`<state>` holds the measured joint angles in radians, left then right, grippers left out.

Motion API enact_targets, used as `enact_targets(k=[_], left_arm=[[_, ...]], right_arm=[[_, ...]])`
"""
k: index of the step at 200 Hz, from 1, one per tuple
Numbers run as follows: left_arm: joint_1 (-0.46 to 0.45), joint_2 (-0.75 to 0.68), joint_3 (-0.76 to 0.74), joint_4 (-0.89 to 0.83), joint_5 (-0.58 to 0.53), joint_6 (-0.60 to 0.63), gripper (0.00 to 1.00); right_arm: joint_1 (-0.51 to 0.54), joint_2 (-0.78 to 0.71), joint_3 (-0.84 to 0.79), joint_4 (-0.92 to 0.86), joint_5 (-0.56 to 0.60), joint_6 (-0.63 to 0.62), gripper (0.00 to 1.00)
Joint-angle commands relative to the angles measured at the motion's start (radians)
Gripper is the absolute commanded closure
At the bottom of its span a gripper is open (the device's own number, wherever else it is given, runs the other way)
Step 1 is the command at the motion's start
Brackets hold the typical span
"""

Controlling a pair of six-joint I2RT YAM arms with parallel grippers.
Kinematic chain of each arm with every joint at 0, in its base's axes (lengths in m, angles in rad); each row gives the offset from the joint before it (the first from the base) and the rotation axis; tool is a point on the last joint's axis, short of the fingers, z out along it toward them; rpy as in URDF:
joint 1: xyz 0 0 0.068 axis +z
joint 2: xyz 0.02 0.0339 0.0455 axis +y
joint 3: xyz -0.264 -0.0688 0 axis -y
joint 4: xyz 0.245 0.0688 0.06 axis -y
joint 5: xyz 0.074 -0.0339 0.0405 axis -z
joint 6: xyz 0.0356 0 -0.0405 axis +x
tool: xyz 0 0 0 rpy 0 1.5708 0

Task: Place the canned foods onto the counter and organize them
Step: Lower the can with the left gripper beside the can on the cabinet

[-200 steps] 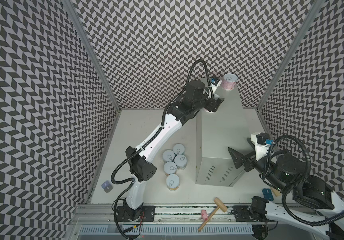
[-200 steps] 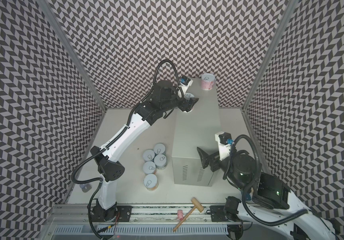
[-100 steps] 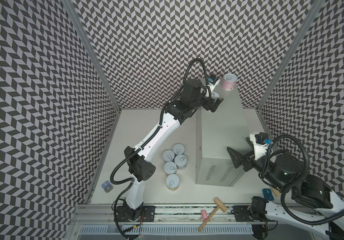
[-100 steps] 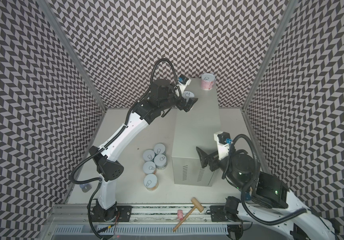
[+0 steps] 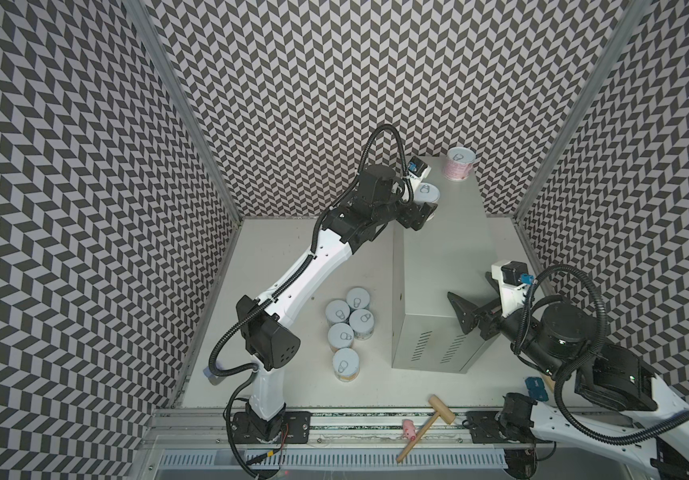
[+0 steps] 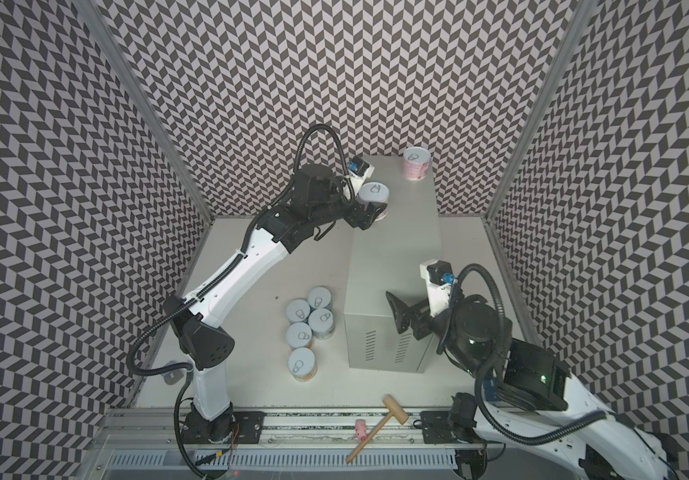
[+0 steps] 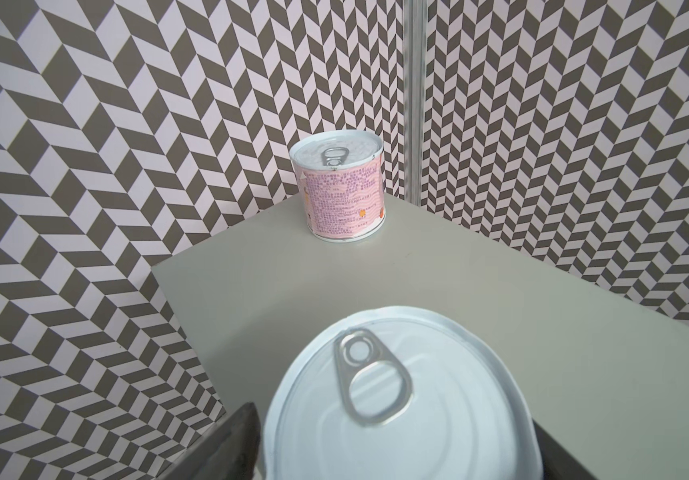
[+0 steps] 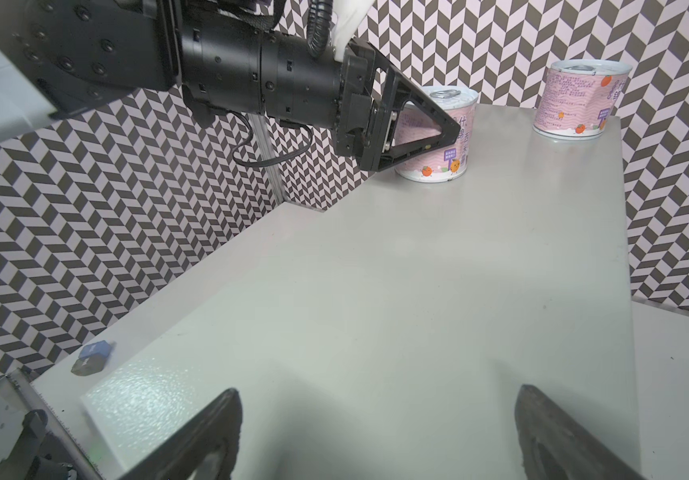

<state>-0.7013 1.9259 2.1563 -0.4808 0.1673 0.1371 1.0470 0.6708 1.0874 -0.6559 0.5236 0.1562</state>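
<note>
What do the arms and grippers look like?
Left arm and right arm: white link shells, black joint housings, looping black corrugated cable conduit. Left gripper and right gripper: black, triangular open-frame fingers, white wrist camera block with blue connector.

Grey counter (image 5: 438,257): pink can (image 5: 458,166) + 2nd can (image 5: 429,194) at far end; tabletop (image 5: 376,390): 5 cans (image 5: 361,319) beside counter.

A wooden mallet (image 5: 440,409) lies beside a small pink figure (image 5: 408,428)
</note>
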Motion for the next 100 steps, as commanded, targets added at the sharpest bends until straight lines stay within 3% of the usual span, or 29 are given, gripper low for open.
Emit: enact_targets(k=[1, 18, 100], left_arm=[[0.003, -0.031, -0.013, 0.044, 0.020, 0.000, 0.20], [0.005, -0.023, -0.010, 0.068, 0.024, -0.001, 0.26], [0.034, 0.153, 0.146, 0.171, -0.043, 0.048, 0.27]], right_arm=[[0.005, -0.003, 0.020, 0.038, -0.016, 0.004, 0.01], [0.004, -0.009, 0.022, 0.034, -0.010, 0.011, 0.01], [0.005, -0.002, 0.037, 0.013, 0.011, 0.030, 0.01]])
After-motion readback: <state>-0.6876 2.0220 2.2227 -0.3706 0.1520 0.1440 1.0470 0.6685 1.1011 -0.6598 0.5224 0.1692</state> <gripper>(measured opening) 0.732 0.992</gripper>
